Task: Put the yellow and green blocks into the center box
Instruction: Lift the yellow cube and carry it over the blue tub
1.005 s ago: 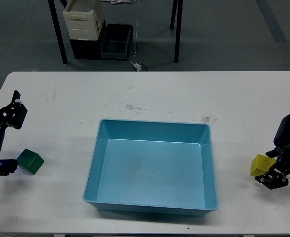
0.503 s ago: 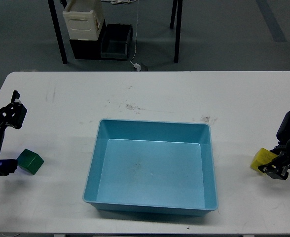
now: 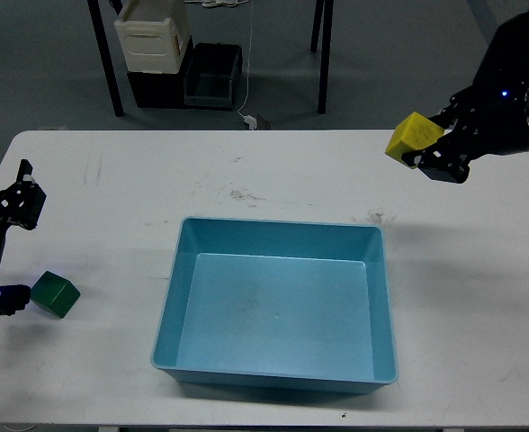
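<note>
The yellow block is held in my right gripper, which is shut on it and raised well above the table, up and to the right of the blue box. The box sits open and empty at the table's center. The green block lies on the white table near the left edge. My left gripper is open at the left edge. Its lower finger is just left of the green block, its upper finger farther back.
Beyond the table's far edge a white crate rests on black bins on the floor, between two black table legs. A thin white cable hangs down there.
My right gripper has lifted the yellow block from the table's right edge, up and back toward the far right. The left gripper and the green block have hardly moved.
</note>
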Controlling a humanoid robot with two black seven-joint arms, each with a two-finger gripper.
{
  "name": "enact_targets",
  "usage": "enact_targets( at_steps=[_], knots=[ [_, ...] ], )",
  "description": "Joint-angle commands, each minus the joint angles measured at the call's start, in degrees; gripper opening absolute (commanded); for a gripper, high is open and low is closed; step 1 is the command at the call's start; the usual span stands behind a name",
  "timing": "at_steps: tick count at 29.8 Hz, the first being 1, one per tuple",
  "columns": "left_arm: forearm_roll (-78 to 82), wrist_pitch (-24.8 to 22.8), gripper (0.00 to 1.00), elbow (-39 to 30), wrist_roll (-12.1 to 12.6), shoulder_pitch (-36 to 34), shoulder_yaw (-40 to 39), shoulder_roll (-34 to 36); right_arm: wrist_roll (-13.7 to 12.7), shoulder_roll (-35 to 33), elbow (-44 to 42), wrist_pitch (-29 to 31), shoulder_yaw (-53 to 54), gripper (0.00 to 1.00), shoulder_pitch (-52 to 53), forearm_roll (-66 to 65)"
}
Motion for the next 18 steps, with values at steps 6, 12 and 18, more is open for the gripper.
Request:
enact_targets(
  at_steps=[6,12,18],
  knots=[
    [0.0,0.0,1.00,0.1,0.9,-2.2,-0.2,1.0,0.0,11.6,3.4,1.7,-8.2,0.00,4.6,3.3],
    [-0.2,3.8,1.00,0.0,0.6,-2.7,0.1,2.1,0.0,16.8,3.4,1.7,-13.0,0.00,4.3,3.7],
    [-0.6,6.5,1.00,-0.1,0.8,-2.9,-0.7,2.2,0.0,20.0,3.0,1.7,-16.5,0.05,2.5,3.6]
  ],
)
